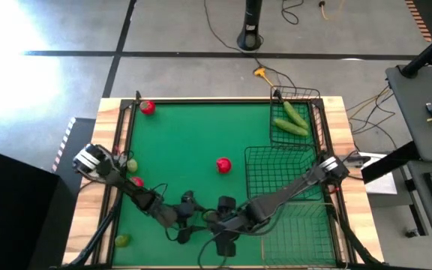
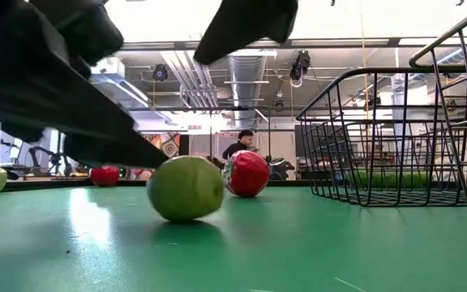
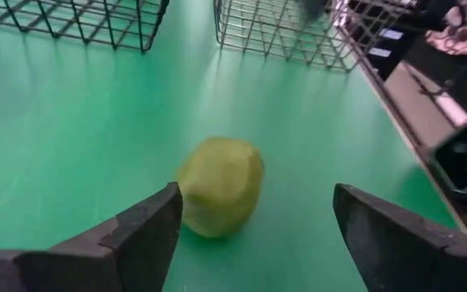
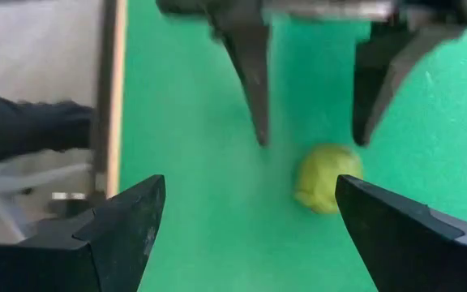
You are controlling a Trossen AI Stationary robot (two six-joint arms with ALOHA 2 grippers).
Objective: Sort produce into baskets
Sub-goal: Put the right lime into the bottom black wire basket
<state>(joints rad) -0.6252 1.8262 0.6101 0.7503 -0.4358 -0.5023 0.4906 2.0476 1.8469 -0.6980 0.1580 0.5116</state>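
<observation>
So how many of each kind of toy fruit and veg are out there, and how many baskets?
Red round fruits: 3
Yellow-green round fruits: 3
Green cucumbers: 2
Wire baskets: 3
Total: 11 things, 8 pieces of produce and 3 baskets.

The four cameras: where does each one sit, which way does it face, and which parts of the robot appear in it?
High view: above the table, facing straight down; both arms, three baskets, scattered produce.
Low view: at tabletop height, facing the room; dark arm parts overhead, lime, red fruit.
Left wrist view: on the left arm, facing baskets; left claw open around the lime, not touching.
Right wrist view: on the right arm; right claw open, left claw beyond.
Shared: the lime appears in both wrist views.
</observation>
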